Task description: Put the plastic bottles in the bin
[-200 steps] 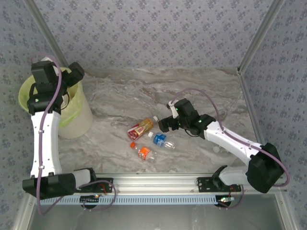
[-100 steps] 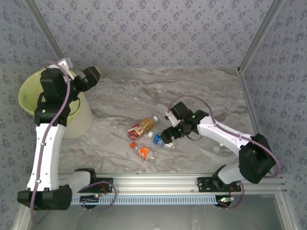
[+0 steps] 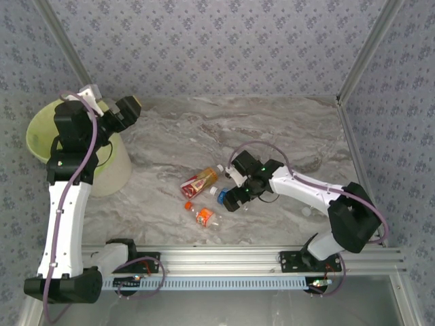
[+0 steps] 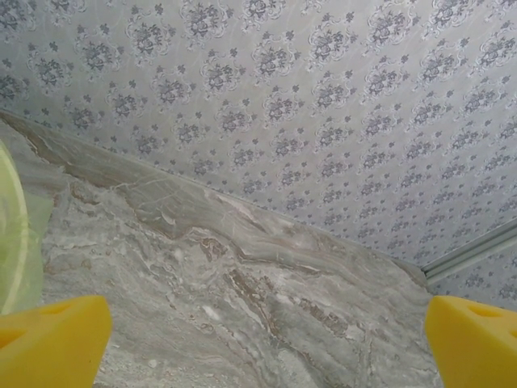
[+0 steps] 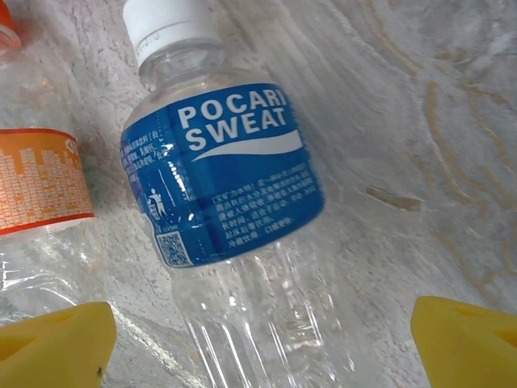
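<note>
Three plastic bottles lie mid-table: one with a red-orange label [image 3: 199, 182], one with an orange label and cap [image 3: 202, 215], and a blue-labelled one [image 3: 223, 196]. My right gripper [image 3: 234, 198] hangs open directly over the blue bottle [image 5: 226, 178], whose clear body runs down between the yellow pads [image 5: 56, 343], apart from both. The orange-labelled bottle [image 5: 40, 186] lies just to its left. The white bin [image 3: 112, 173] with its lime-green bag stands at the far left. My left gripper [image 3: 129, 109] is raised beside the bin's rim, open and empty, its pads [image 4: 52, 339] wide apart.
Patterned walls close the table at the back and both sides, with a metal post at the back right [image 3: 363, 54]. The aluminium rail [image 3: 217, 258] carrying the arm bases runs along the near edge. A sliver of the green bag [image 4: 12, 234] shows left of the left gripper.
My right gripper has travelled down from beside the bottles to sit over the blue bottle. The left gripper swung rightward off the bin's mouth, then held.
</note>
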Controlling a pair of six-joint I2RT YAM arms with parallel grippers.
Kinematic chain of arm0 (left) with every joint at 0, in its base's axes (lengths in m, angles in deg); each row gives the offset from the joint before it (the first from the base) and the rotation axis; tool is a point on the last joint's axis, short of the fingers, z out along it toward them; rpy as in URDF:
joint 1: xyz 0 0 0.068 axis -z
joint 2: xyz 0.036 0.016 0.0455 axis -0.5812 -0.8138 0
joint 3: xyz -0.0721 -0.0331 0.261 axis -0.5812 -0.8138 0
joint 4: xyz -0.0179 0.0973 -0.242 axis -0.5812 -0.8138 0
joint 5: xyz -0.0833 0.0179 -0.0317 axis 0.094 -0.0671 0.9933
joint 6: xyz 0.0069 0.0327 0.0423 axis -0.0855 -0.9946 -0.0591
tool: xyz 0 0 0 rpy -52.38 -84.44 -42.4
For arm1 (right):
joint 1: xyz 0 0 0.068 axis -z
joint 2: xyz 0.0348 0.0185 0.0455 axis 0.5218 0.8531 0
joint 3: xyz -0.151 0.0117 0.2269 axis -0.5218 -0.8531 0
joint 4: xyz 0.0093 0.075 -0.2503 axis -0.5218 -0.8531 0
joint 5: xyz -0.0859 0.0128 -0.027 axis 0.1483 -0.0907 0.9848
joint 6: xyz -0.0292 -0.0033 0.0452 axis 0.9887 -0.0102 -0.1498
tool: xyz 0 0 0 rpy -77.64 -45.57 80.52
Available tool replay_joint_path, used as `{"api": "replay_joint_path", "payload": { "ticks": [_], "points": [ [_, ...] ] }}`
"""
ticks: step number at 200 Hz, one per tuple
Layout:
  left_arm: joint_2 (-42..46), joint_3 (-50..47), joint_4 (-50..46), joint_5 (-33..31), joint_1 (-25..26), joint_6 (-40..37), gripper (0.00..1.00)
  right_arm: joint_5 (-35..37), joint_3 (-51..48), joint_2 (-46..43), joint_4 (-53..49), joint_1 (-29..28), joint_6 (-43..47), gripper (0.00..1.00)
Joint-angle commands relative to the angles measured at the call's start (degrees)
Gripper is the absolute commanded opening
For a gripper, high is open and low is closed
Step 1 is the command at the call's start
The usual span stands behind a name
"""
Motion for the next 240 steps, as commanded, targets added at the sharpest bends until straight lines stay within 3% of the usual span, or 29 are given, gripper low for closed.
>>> {"api": "replay_joint_path", "payload": {
  "ticks": [1,111,178,240],
  "points": [
    [1.4,-0.8,-0.3,-1.3,0.2,-1.0,1.00,2.1,-1.1,1.9,-0.8,-0.8,0.3,0.95],
    [1.9,-2.0,-0.5,-1.9,0.3,-1.8,0.99,8.4,-7.8,1.5,3.8,-4.9,-7.1,0.91],
    [1.8,-2.2,-0.5,-1.9,0.3,-2.0,1.00,10.6,-7.5,4.5,6.7,-5.5,-6.2,0.88],
    [1.5,-2.1,-0.2,-1.5,0.2,-1.9,0.99,10.8,-8.3,1.0,4.9,-6.6,-7.7,0.68]
  ]
}}
